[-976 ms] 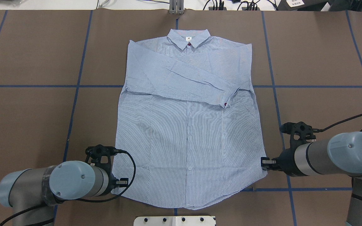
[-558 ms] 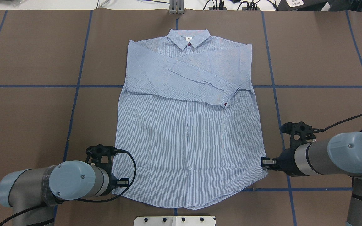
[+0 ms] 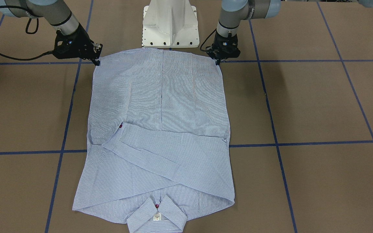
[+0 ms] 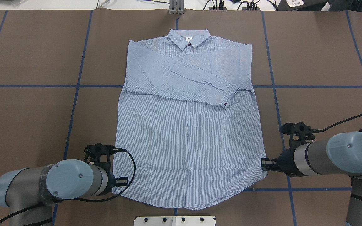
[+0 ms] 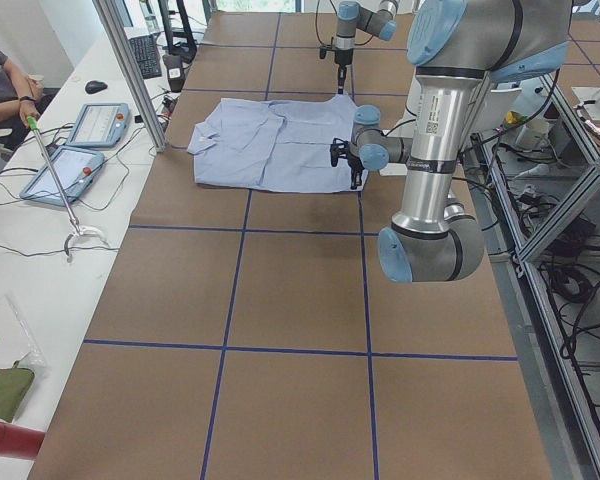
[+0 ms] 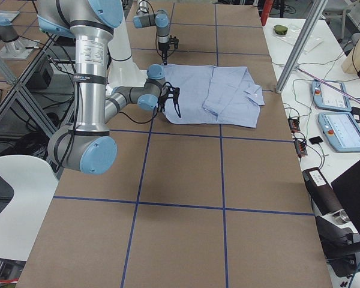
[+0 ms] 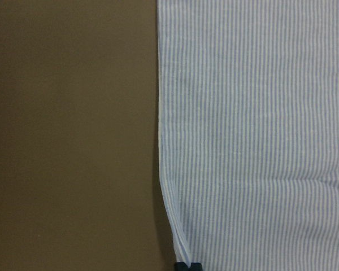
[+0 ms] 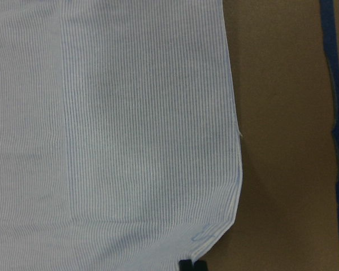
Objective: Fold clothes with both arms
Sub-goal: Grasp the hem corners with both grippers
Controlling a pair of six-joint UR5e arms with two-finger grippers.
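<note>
The left arm (image 4: 69,179) reached low across the table (image 4: 27,110), the left gripper (image 4: 122,181) pinched narrow on the shirt (image 4: 187,131) at a hem corner. The right arm (image 4: 341,153) and right gripper (image 4: 265,163) mirrored this at the other corner. The shirt lay flat mid-table. The left gripper had closed since a second before, and the shirt had not moved.

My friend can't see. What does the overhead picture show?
A blue striped shirt lies flat on a brown table, sleeves folded across its chest. The left gripper and right gripper each have their fingers on a bottom corner.
</note>
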